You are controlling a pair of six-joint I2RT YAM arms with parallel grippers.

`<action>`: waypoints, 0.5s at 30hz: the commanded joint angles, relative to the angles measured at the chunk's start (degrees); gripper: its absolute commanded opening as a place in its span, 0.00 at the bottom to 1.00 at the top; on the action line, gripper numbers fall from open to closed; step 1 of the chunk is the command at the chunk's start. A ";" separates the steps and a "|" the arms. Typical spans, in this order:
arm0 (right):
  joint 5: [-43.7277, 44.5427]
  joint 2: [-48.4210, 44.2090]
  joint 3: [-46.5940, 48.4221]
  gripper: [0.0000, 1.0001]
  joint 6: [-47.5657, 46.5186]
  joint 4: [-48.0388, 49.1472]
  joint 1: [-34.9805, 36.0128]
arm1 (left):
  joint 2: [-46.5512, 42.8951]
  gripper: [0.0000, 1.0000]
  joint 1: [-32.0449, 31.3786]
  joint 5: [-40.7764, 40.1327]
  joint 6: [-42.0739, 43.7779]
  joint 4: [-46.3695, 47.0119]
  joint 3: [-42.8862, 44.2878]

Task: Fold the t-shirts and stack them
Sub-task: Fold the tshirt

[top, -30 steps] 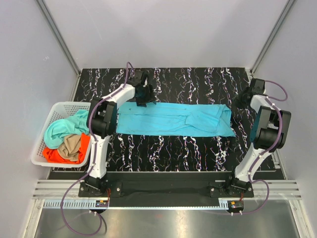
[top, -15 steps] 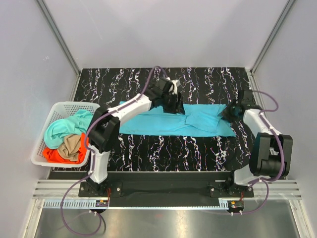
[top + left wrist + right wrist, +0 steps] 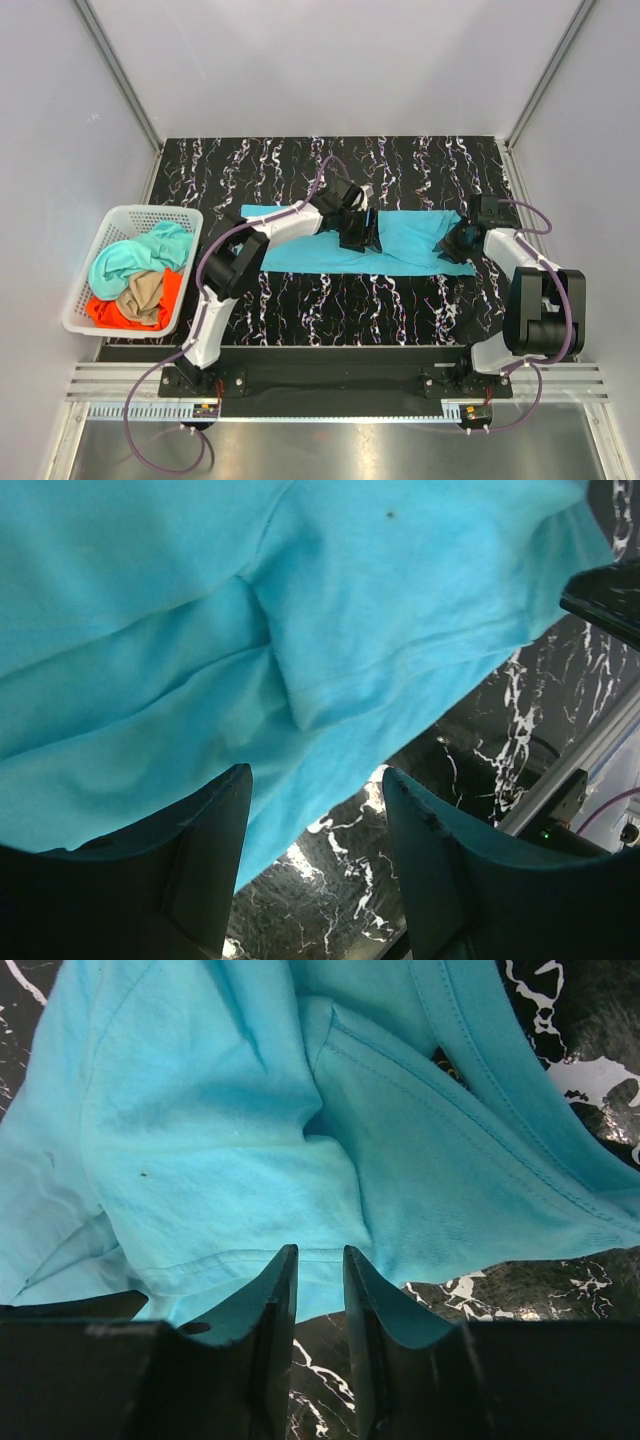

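Left gripper (image 3: 358, 232) hovers open over the middle of the cyan shirt (image 3: 405, 245). Right gripper (image 3: 455, 240) sits narrow at its 3 o'clock end, grip unclear. Seemingly mid-fold; next likely needs firm edge pinches.

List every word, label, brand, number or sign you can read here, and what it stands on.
None can be read.
Cyan t-shirt: plain, no print or tag showing.
White basket and the heaped shirts in it: no label.
Marbled table: veining only.
Small board below the left arm's base: any marking too small to read.
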 commanded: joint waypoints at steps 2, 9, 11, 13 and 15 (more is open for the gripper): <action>2.30 -0.63 -1.20 0.32 1.21 1.72 0.38 | 0.49 0.62 -0.36 0.69 -1.00 2.08 2.61; 3.00 -0.54 -1.55 0.32 0.77 1.46 0.38 | 2.51 0.62 -0.36 -1.94 -1.00 0.31 5.95; 3.44 -0.54 -1.72 0.31 0.94 1.38 0.47 | 2.86 0.62 -0.36 -2.04 -1.09 0.58 6.30; 3.62 -0.46 -2.34 0.31 0.94 1.64 0.65 | 3.48 0.61 -0.36 -1.87 -1.35 0.23 7.18; 3.62 0.07 -2.87 0.31 1.12 1.90 0.65 | 4.27 0.60 -0.36 -1.43 -1.62 0.31 7.80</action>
